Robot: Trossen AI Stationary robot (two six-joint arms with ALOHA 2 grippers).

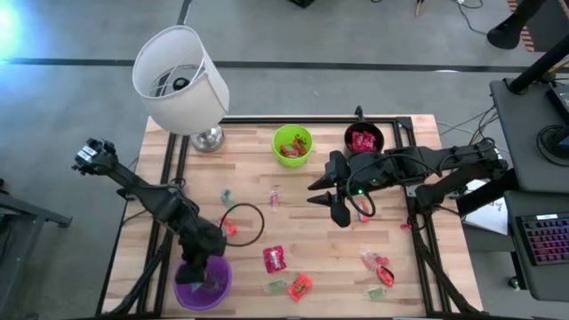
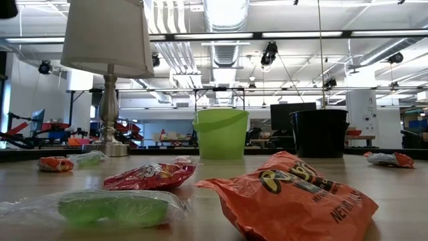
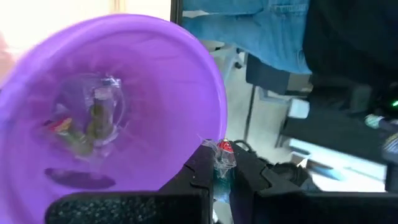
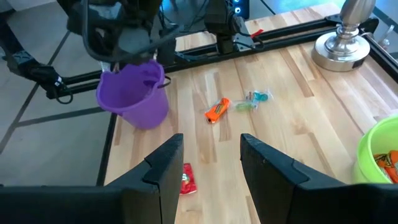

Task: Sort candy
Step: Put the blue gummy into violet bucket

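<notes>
Purple is where your left gripper point(image 1: 211, 277) sits in the high view: it hangs over the purple cup point(image 1: 203, 286) at the near left corner of the table point(image 1: 311, 187). Your right gripper point(image 1: 333, 203) hovers above the middle of the table, near the black cup point(image 1: 364, 140), which holds red candy. Beside that stands the green cup point(image 1: 292, 145), and a lamp point(image 1: 180, 80) stands at the far left. Loose candy point(image 1: 275, 259) lies scattered over the near half of the table, red, orange and green pieces some of them close together.

From the low view you see an orange packet point(image 2: 294, 197) up close, a clear wrap of green sweets point(image 2: 110, 207) to its left and a red packet point(image 2: 150, 176) behind them, all lying flat on the wood. No gripper shows here.

Through the left wrist view, your fingers point(image 3: 196, 177) are pressed together on a small wrapped sweet point(image 3: 222, 163), held just beside the purple cup's rim; more wrapped sweets lie at the cup's bottom.

Through the right wrist view, your fingers point(image 4: 165, 165) stand spread apart with nothing between them, above bare wood. An orange piece point(image 4: 217, 109) and a green-blue one point(image 4: 254, 99) lie farther off.
</notes>
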